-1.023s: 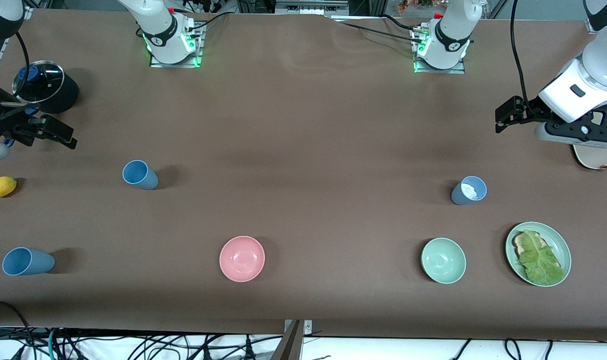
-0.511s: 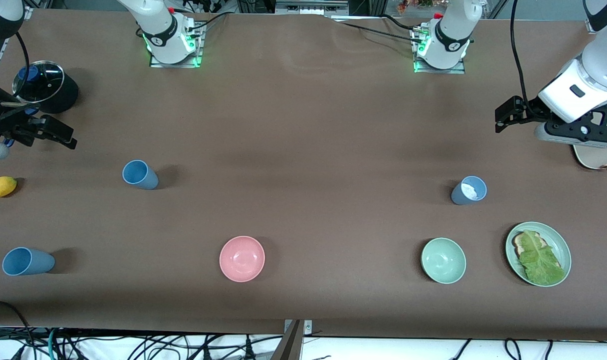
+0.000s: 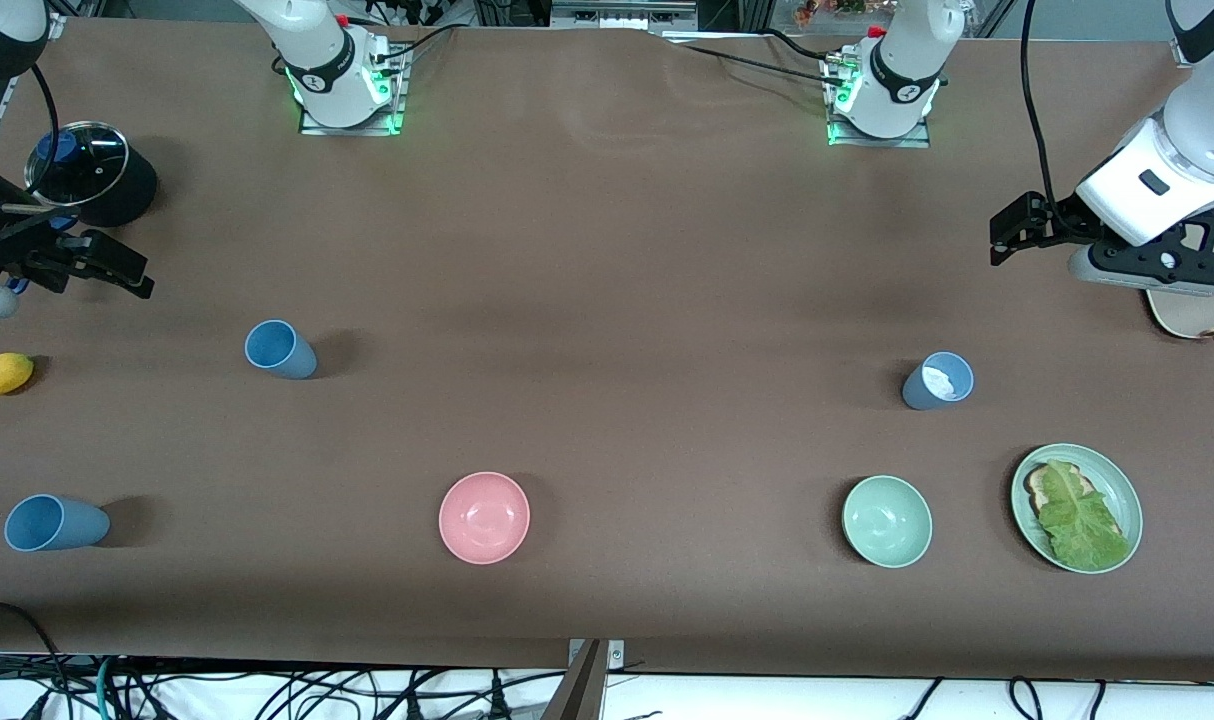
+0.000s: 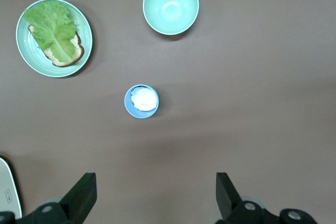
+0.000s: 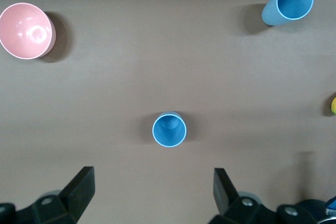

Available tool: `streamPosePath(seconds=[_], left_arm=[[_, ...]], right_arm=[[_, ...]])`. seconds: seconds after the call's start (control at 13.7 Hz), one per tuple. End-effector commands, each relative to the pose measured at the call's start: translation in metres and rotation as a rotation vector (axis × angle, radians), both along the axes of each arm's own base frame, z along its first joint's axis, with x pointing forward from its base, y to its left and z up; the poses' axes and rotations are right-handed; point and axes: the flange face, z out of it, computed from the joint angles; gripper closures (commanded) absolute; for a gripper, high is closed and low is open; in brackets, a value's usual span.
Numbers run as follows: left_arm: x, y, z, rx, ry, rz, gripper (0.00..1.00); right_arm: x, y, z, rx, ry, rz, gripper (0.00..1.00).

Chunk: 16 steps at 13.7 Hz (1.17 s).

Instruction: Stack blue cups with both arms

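While both arms wait high at the table's ends, you have three blue cups standing apart, none stacked.

From the front you see the left gripper (image 3: 1007, 235) and right gripper (image 3: 117, 272) spread wide, holding nothing; you count one greyer cup (image 3: 937, 381) toward the left arm's end, two blue cups (image 3: 279, 349) (image 3: 55, 523) toward the right arm's end, a pink bowl (image 3: 484, 517), a green bowl (image 3: 887, 521), a plate (image 3: 1127, 500) and a lemon (image 3: 2, 373) on the brown table (image 3: 607, 300). Your left wrist view shows its fingers (image 4: 81, 200) wide apart above bare cloth, near the greyer cup (image 4: 142, 100). Your right wrist view shows the same near a blue cup (image 5: 169, 129).
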Motion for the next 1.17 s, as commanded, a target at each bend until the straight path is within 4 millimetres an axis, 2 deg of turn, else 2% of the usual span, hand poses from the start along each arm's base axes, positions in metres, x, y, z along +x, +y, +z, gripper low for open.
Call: streamPosePath(seconds=[0.0,0.15,0.51,1.1], left_arm=[[0.001,0.003,0.004,0.005,0.004,0.000,0.00],[0.001,0.001,0.004,-0.002,0.003,-0.001,0.00],[0.005,0.013,-0.003,0.006,0.019,0.007,0.00],[0.003,0.013,-0.006,0.007,0.036,-0.001,0.00]], right_arm=[[-0.002,-0.002,0.002,0.001,-0.002,0.004,0.00],[-0.001,-0.002,0.002,0.001,-0.002,0.004,0.00],[-0.002,-0.002,0.001,0.001,0.001,0.004,0.00],[-0.002,-0.002,0.001,0.001,0.004,0.004,0.00]])
